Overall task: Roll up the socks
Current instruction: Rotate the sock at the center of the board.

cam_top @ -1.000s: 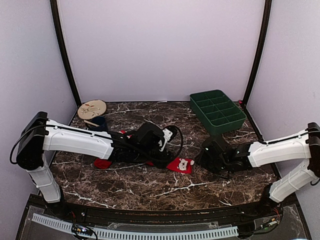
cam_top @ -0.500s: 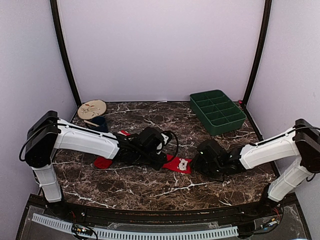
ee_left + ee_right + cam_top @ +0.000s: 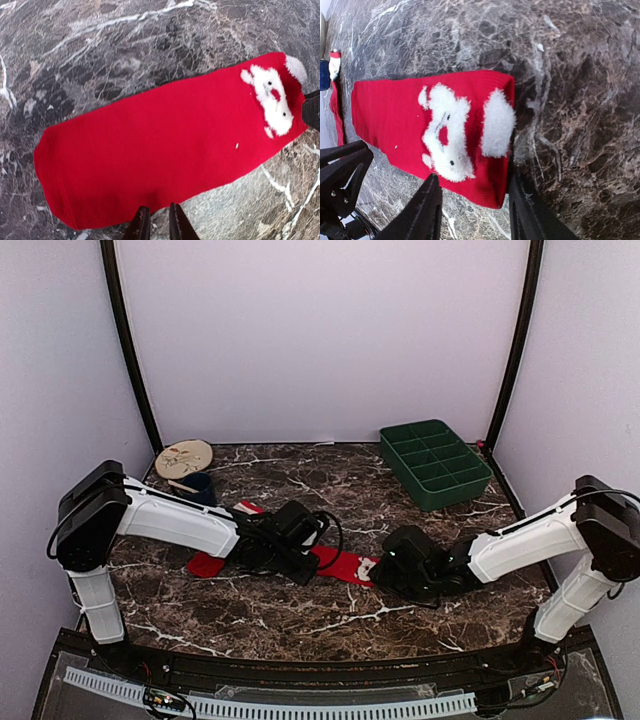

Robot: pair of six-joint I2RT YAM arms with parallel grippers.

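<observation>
Two arms meet over one red sock that lies flat on the marble table, nearer to the arm bases than the green tray and to the left of it. The end of the sock toward the tray carries a white fluffy figure. The right gripper is at this end, on the tray's side of the sock. It is released: its two fingers stand wide apart, and the corner of the cuff lies between them.

The left gripper is farther from the tray, at the long edge of the sock, toward its plain end. Its fingers are almost together, with only a thin gap, right at the edge of the fabric. Whether they pinch the fabric, I cannot tell.

Only a little of a second sock shows behind the left arm. It is also left of the tray, beside a dark blue object and a round wooden disc.
</observation>
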